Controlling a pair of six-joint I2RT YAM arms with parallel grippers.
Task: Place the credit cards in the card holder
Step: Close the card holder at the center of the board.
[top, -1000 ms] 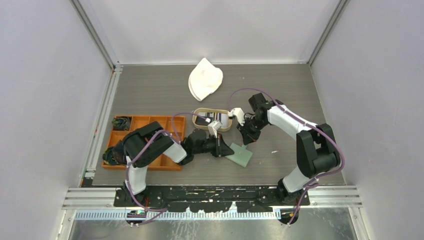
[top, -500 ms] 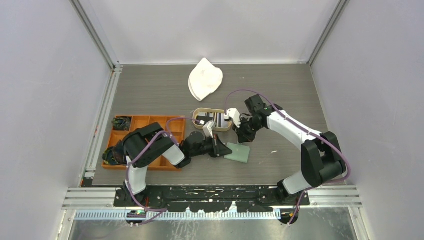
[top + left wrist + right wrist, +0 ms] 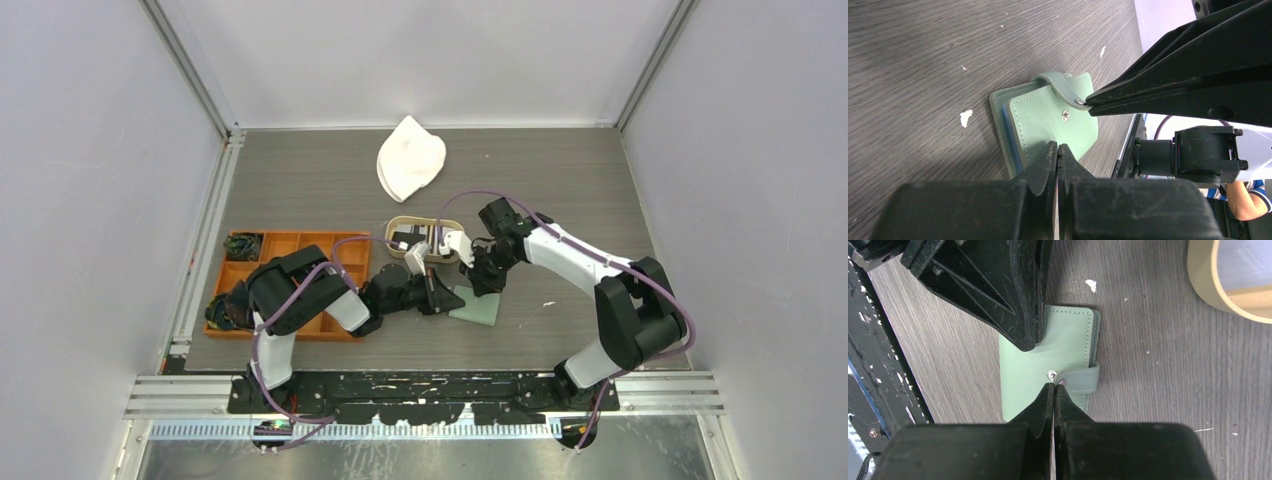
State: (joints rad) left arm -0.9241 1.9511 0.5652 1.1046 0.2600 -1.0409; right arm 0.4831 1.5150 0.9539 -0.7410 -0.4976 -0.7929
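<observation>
You're touching the card holder [image 3: 1068,340], sitting on the table [image 3: 1158,390] near the wooden tray [image 3: 1203,270], w/ both pincers closed: L gripper [image 3: 1057,150] on its cover edge, R gripper [image 3: 1054,387] at the snap tab [image 3: 1080,379], bare room to its R.

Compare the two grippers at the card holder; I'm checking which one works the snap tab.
The left gripper rests its tips on the card holder's flat cover, near an edge; the right gripper has its tips at the snap tab's end, by the stud. The left gripper reaches from the orange tray's side, the right gripper from the opposite side. Both are shut, with their tips at the card holder.
</observation>
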